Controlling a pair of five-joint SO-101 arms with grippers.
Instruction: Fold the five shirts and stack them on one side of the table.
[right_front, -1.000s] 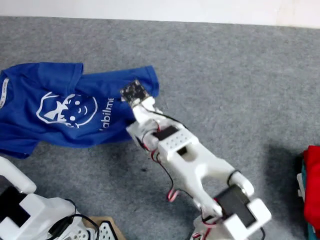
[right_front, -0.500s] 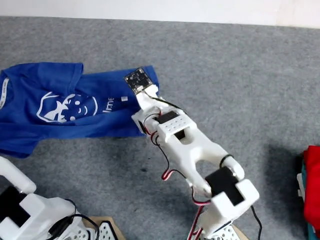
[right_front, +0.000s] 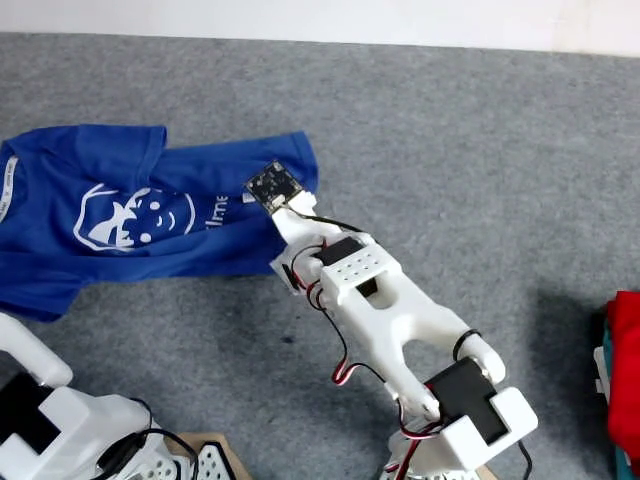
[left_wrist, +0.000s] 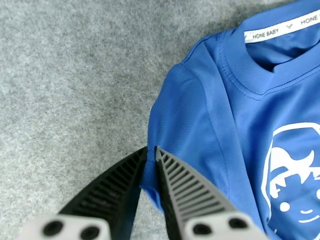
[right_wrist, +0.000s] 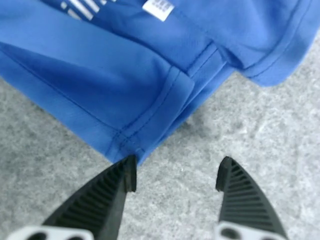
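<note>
A blue shirt (right_front: 60, 170) with a white cartoon print lies spread on the left of the grey table. In the left wrist view my left gripper (left_wrist: 151, 152) is shut on the hem of the shirt's sleeve (left_wrist: 200, 130), near the collar (left_wrist: 260, 75). My right arm (right_front: 350, 275) stretches from the near right to the shirt's bottom right corner. There my right gripper (right_wrist: 177, 175) stands open just off the doubled-over hem corner (right_wrist: 150, 115), one fingertip (right_wrist: 127, 172) touching the fabric's edge. A red shirt (right_front: 625, 370) lies at the table's right edge.
The grey felt table (right_front: 460, 150) is bare across the middle and the far right. My left arm's base (right_front: 40, 410) sits at the near left, with a wooden board (right_front: 215, 455) beside it. A white wall strip (right_front: 320, 20) borders the far edge.
My right arm pushed farther over the shirt's bottom corner, then drew back a little. The shirt's lower right edge now lies higher and straighter than before.
</note>
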